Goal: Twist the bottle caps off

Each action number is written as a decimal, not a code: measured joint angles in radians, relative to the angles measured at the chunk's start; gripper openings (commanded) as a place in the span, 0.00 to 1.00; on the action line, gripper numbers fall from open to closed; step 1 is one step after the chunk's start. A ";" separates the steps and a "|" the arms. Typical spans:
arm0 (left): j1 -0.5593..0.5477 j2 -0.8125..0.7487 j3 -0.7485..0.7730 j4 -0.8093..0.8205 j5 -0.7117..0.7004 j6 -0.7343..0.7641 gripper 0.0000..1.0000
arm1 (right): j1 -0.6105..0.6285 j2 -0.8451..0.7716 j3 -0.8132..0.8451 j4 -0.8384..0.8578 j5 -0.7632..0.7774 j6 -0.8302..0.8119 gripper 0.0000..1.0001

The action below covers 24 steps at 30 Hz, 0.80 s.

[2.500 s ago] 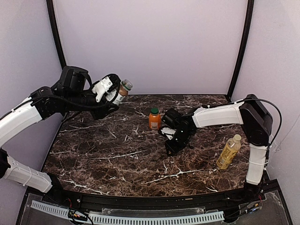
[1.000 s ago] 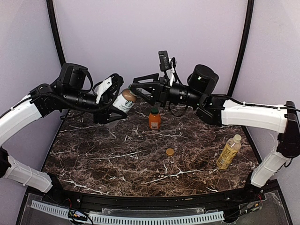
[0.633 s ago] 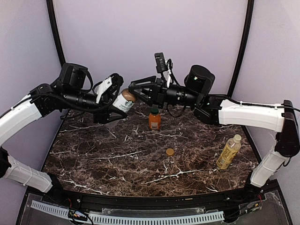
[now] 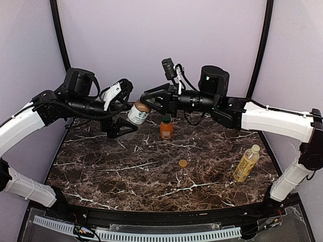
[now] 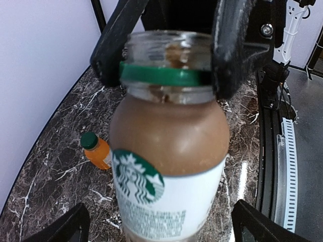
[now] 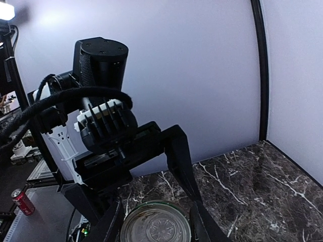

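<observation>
The clear bottle (image 4: pixel 137 113) with brown drink and a white label hangs above the back left of the table, its mouth open and capless (image 6: pixel 155 222). My right gripper (image 4: pixel 145 104) is shut on its neck, one finger (image 5: pixel 232 50) on each side of the green ring. My left gripper (image 4: pixel 122 108) is open, its fingertips (image 5: pixel 257 222) standing well clear of the bottle's body (image 5: pixel 169 146). A tan-brown cap (image 4: pixel 182 163) lies on the table. The orange bottle (image 4: pixel 166 130) wears a dark green cap (image 4: pixel 166 119). The yellow bottle (image 4: pixel 246 164) wears a cream cap (image 4: pixel 256 148).
The dark marble table (image 4: pixel 126 171) is walled by purple panels at the back and sides. The orange bottle (image 5: pixel 97 150) stands just under my right arm. The yellow bottle stands near the right edge. A black rail (image 4: pixel 151 219) runs along the near edge.
My left gripper has opened off the clear bottle. My right gripper has closed on its neck, and the bottle now sits slightly lower and further right.
</observation>
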 measured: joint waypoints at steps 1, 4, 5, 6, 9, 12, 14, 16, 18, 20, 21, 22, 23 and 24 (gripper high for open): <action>0.000 -0.001 -0.002 0.003 -0.013 0.001 0.99 | -0.001 -0.014 0.008 -0.045 0.025 -0.021 0.00; 0.000 -0.008 -0.012 0.013 -0.056 0.007 0.99 | -0.016 -0.067 0.037 -0.192 0.132 -0.081 0.00; 0.000 -0.013 -0.018 0.014 -0.067 0.010 0.99 | -0.027 -0.090 0.044 -0.241 0.175 -0.098 0.00; 0.000 -0.019 -0.025 0.014 -0.077 0.012 0.99 | -0.045 -0.115 0.051 -0.295 0.223 -0.118 0.00; 0.000 -0.035 -0.045 0.016 -0.094 0.019 0.99 | -0.133 -0.188 0.052 -0.418 0.399 -0.175 0.00; 0.000 -0.047 -0.058 0.017 -0.101 0.024 0.99 | -0.270 -0.246 0.006 -0.483 0.579 -0.238 0.00; 0.000 -0.051 -0.062 0.018 -0.105 0.028 0.99 | -0.371 -0.264 -0.048 -0.502 0.645 -0.264 0.00; 0.000 -0.053 -0.064 0.021 -0.108 0.030 0.99 | -0.470 -0.264 -0.118 -0.504 0.670 -0.281 0.00; 0.000 -0.055 -0.067 0.021 -0.109 0.032 0.99 | -0.552 -0.260 -0.196 -0.495 0.671 -0.294 0.00; 0.000 -0.055 -0.067 0.021 -0.112 0.034 0.99 | -0.621 -0.254 -0.286 -0.467 0.655 -0.304 0.00; 0.000 -0.055 -0.068 0.021 -0.113 0.034 0.99 | -0.649 -0.249 -0.326 -0.449 0.644 -0.305 0.00; 0.000 -0.055 -0.068 0.021 -0.115 0.035 0.99 | -0.672 -0.241 -0.359 -0.432 0.634 -0.304 0.00; 0.000 -0.055 -0.068 0.021 -0.115 0.036 0.99 | -0.691 -0.233 -0.383 -0.418 0.621 -0.303 0.00; 0.000 -0.055 -0.068 0.021 -0.116 0.037 0.99 | -0.718 -0.220 -0.410 -0.393 0.606 -0.299 0.00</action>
